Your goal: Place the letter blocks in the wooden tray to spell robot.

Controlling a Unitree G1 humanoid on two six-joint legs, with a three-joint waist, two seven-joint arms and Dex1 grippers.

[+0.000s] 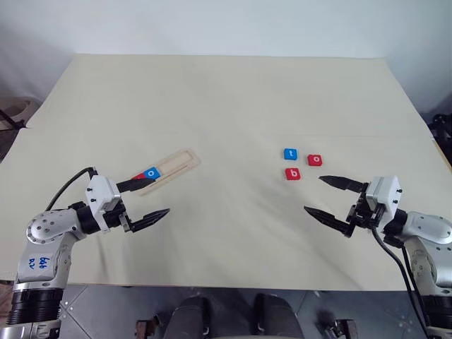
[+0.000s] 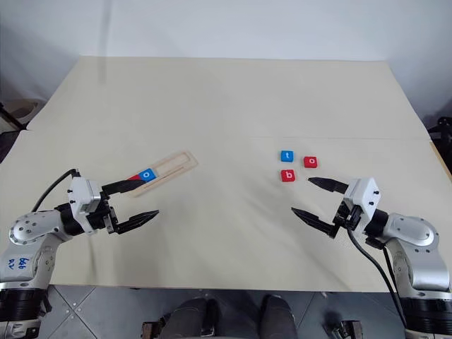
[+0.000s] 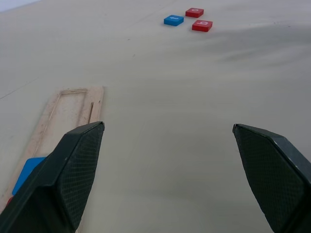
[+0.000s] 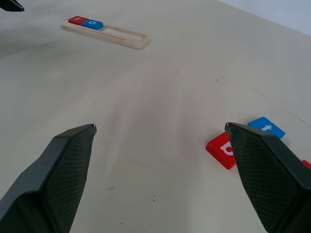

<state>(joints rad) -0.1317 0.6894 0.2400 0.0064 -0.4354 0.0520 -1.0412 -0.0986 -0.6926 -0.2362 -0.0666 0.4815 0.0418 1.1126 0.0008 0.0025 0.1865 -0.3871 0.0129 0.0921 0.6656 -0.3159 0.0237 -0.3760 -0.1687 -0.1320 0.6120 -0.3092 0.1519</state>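
Observation:
The wooden tray (image 1: 182, 159) lies slanted on the left half of the table. At its near end sit a blue "o" block (image 1: 151, 172) and a red "r" block (image 4: 77, 20). Three loose letter blocks lie right of centre: a blue "t" (image 1: 290, 154), a red "o" (image 1: 316, 160) and a red "b" (image 1: 292, 174). My left gripper (image 1: 159, 194) hovers open and empty just in front of the tray's near end, one finger crossing over the red block. Just in front of the loose blocks, my right gripper (image 1: 313, 193) is open and empty.
The beige table (image 1: 226, 99) stretches wide between tray and loose blocks and far behind them. Its front edge runs just below both grippers. A faint seam crosses the tabletop at mid-depth.

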